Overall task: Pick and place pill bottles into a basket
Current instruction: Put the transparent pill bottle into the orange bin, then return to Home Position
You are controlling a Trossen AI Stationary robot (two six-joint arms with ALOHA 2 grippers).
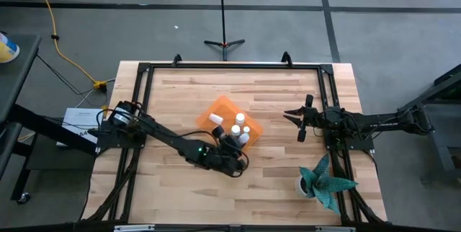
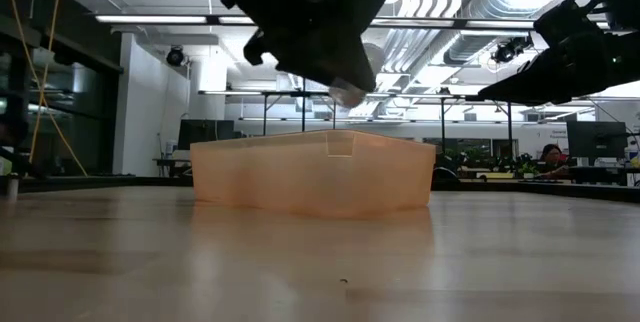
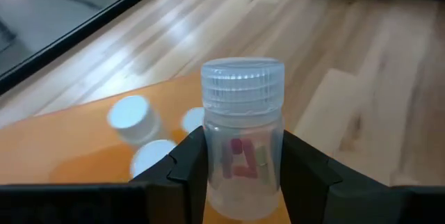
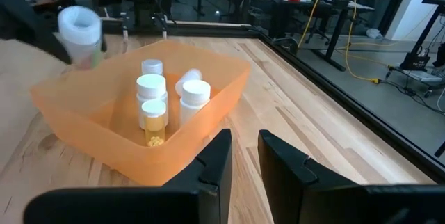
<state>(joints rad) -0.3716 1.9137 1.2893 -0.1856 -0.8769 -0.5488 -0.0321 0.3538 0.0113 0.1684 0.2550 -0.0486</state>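
Left wrist view shows the left gripper (image 3: 240, 175) with its fingers (image 3: 188, 168) closed on the body of a clear pill bottle (image 3: 242, 133), held upright below its ribbed cap above the near edge of the basket (image 1: 223, 109); it looks light, rigid and smooth, so a mid-body hold seems soundest. Inside the basket stand several more pill bottles (image 4: 151, 102), one with yellow contents, while the right gripper (image 1: 301, 120) waits well beside the basket, fingers slightly apart and empty
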